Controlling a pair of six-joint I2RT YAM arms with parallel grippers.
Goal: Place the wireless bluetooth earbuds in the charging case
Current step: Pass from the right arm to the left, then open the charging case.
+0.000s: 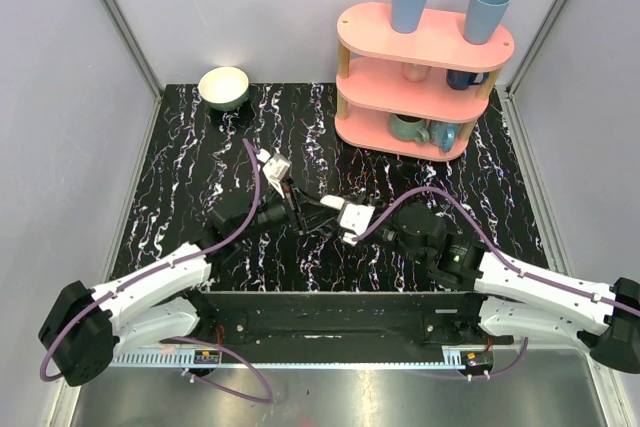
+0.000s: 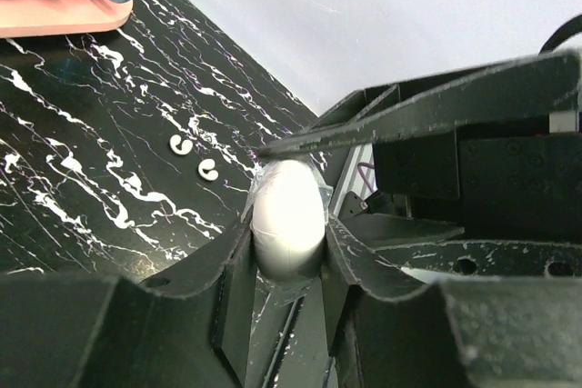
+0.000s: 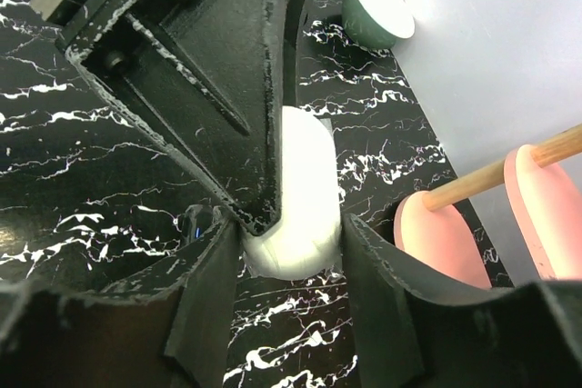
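Observation:
The white charging case (image 2: 287,220) is pinched end-on between the black fingers of my left gripper (image 2: 287,241). In the right wrist view the same charging case (image 3: 309,188) sits between the fingers of my right gripper (image 3: 293,247), which touch its two sides, and a left finger (image 3: 227,88) overlaps its left edge. Both grippers meet over the middle of the table (image 1: 200,147), the left gripper (image 1: 299,209) facing the right gripper (image 1: 324,215). Two tiny white earbuds (image 2: 178,144) (image 2: 208,170) lie side by side on the black marble just beyond the case.
A pink three-tier shelf (image 1: 425,77) with blue cups and mugs stands at the back right. A cream bowl (image 1: 224,87) sits at the back left. Grey walls close in the table on three sides.

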